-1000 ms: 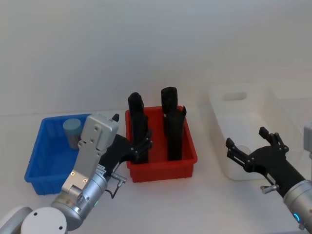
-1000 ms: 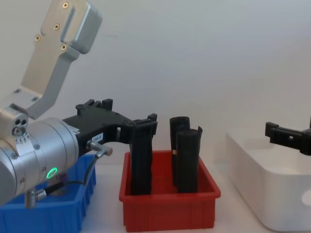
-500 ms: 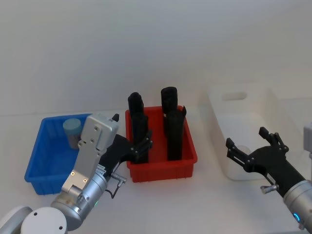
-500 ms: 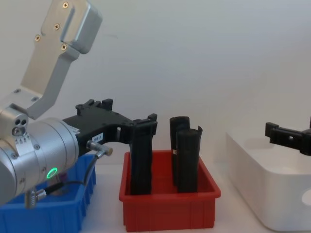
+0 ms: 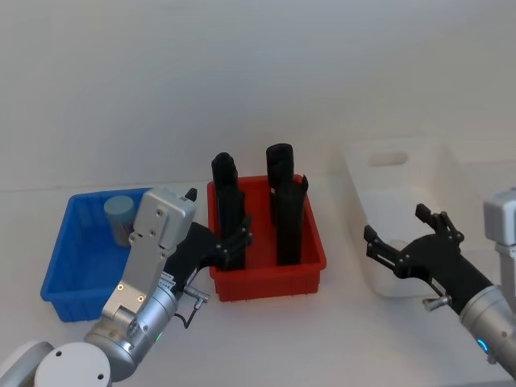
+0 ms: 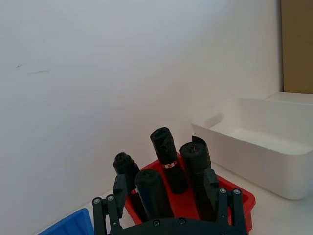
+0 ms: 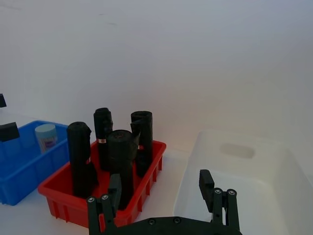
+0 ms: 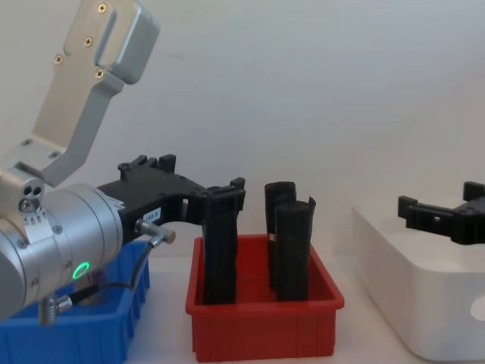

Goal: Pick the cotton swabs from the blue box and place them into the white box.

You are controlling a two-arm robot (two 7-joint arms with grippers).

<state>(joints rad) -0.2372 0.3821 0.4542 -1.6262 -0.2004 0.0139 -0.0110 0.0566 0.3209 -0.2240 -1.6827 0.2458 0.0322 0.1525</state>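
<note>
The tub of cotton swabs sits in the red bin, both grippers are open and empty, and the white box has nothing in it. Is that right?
One thing is wrong: the cotton swabs sit in the blue box, as the head view shows. The red bin holds black upright objects. The left gripper and right gripper are open and empty, and the white box has nothing in it.

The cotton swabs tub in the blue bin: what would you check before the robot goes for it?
1. Cotton swabs upright in the blue box: ok.
2. Left gripper open: ok.
3. Left gripper over the blue box: not ok, it sits by the red bin.
4. Black rolls near its path: not ok.
5. White box free to receive: ok.
6. Right gripper open, at the white box's near edge: ok.
</note>
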